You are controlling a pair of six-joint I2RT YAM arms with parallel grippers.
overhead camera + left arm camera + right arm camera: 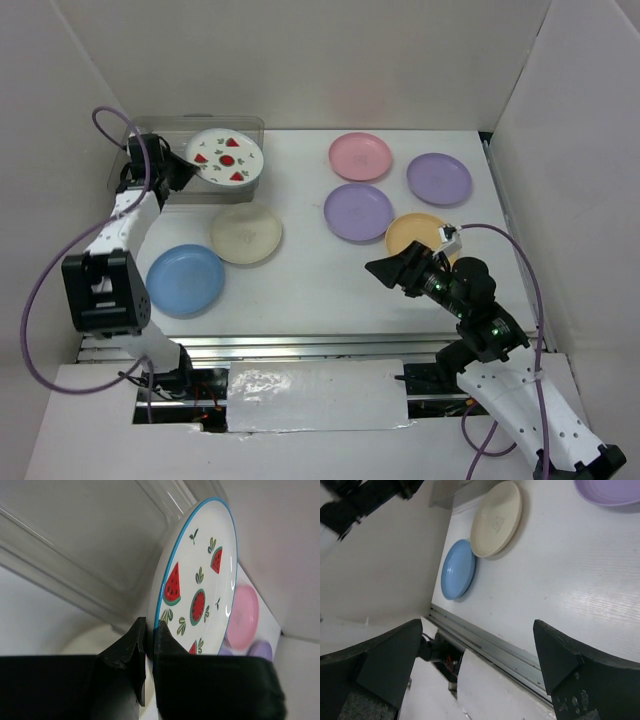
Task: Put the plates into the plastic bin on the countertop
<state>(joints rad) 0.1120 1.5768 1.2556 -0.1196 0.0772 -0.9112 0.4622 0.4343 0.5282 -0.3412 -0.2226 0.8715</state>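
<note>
The white plate with watermelon prints [225,158] hangs tilted over the clear plastic bin [245,122] at the back left. My left gripper [188,168] is shut on its near rim. In the left wrist view both fingers pinch the blue-edged rim of the watermelon plate [200,580] at the left gripper [150,630], with the bin [100,540] behind. The other plates lie on the countertop [300,290]: pink [360,156], two purple [439,178] [358,211], orange-yellow [412,232], cream [246,233], light blue [185,279]. My right gripper [385,270] is open and empty beside the orange-yellow plate.
A metal rail [300,345] runs along the countertop's front edge, and white walls close in the sides and back. The right wrist view shows the open right gripper [477,645] above the rail [520,655], with the light blue plate [458,569] and cream plate [496,519] farther off.
</note>
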